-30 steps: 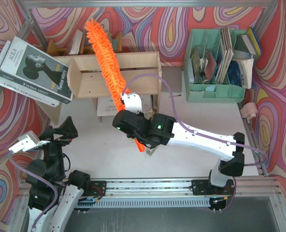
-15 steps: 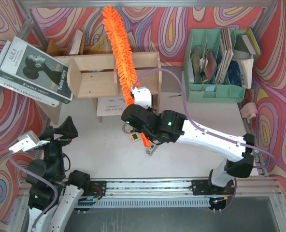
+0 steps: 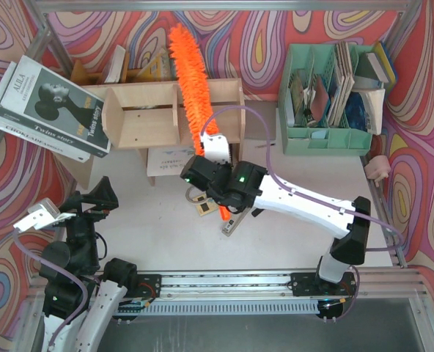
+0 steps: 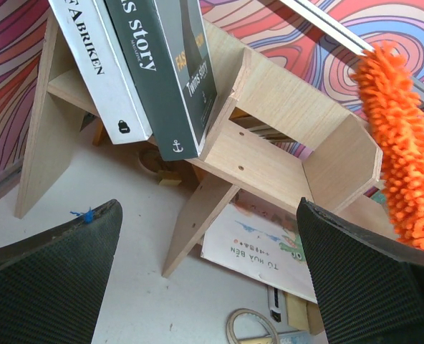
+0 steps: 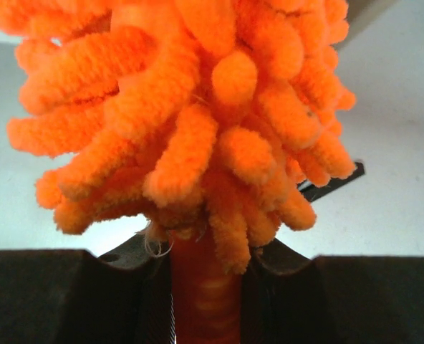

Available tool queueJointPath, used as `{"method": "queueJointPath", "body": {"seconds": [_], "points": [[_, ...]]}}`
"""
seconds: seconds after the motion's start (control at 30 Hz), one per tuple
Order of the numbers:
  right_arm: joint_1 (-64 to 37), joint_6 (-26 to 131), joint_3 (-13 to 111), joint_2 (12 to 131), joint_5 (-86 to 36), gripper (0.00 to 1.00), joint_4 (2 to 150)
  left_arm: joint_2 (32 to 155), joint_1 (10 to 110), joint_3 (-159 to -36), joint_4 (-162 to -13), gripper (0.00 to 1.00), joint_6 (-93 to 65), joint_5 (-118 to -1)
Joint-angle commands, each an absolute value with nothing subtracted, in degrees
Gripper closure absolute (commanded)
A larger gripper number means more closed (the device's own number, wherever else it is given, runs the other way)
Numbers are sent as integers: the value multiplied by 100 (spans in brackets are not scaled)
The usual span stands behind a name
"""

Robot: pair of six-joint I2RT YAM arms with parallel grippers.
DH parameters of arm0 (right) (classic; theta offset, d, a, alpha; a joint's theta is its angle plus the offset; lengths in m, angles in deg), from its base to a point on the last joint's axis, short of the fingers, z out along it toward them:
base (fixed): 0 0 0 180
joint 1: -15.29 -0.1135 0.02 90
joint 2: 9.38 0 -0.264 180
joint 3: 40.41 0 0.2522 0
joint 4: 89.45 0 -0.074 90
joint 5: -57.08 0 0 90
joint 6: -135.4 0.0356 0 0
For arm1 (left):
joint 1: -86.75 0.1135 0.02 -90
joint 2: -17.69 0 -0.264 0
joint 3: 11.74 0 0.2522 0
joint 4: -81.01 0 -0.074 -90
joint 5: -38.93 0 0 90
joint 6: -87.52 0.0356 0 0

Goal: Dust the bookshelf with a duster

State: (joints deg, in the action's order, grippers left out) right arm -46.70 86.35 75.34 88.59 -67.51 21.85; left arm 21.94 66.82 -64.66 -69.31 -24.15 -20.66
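The plywood bookshelf [image 3: 140, 117] stands at the back left of the table, also seen in the left wrist view [image 4: 269, 147]. The fluffy orange duster [image 3: 190, 84] lies across its top just right of the central divider, its tip reaching past the back edge. My right gripper [image 3: 204, 163] is shut on the duster's orange handle in front of the shelf; the handle's end [image 3: 224, 213] sticks out behind the wrist. The right wrist view shows the duster [image 5: 190, 107] filling the frame above the right gripper [image 5: 206, 304]. My left gripper [image 3: 91, 199] [image 4: 208, 279] stands open and empty, high at the front left.
Books [image 3: 52, 110] [image 4: 155, 64] lean on the shelf's left end. A booklet [image 3: 169, 158] [image 4: 262, 247] lies under the shelf. Small items [image 3: 202, 207] lie on the table below the right wrist. A mint-green organiser [image 3: 327, 136] with books stands at the back right.
The right arm has swung the duster to the right along the shelf top, from over the left compartment to just past the divider. The left arm has not moved.
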Motion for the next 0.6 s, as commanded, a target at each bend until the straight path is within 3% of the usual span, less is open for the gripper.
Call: {"method": "queueJointPath", "body": {"seconds": [0.0, 0.23, 0.37, 0.57], "points": [[-4324, 9342, 7166, 8276, -7350, 100, 1725, 2273, 6715, -6432, -6967, 1, -2428, -2130], [-4297, 9666, 6632, 7142, -7926, 100, 2102, 2332, 6733, -6431, -6985, 1, -2445, -2187], [-4294, 8759, 6192, 6755, -7307, 100, 3591, 2368, 6748, -6435, -6986, 2, -2454, -2208], [-4294, 8185, 6474, 7233, -6519, 100, 3957, 2376, 6758, -6429, -6988, 1, -2454, -2189]]}}
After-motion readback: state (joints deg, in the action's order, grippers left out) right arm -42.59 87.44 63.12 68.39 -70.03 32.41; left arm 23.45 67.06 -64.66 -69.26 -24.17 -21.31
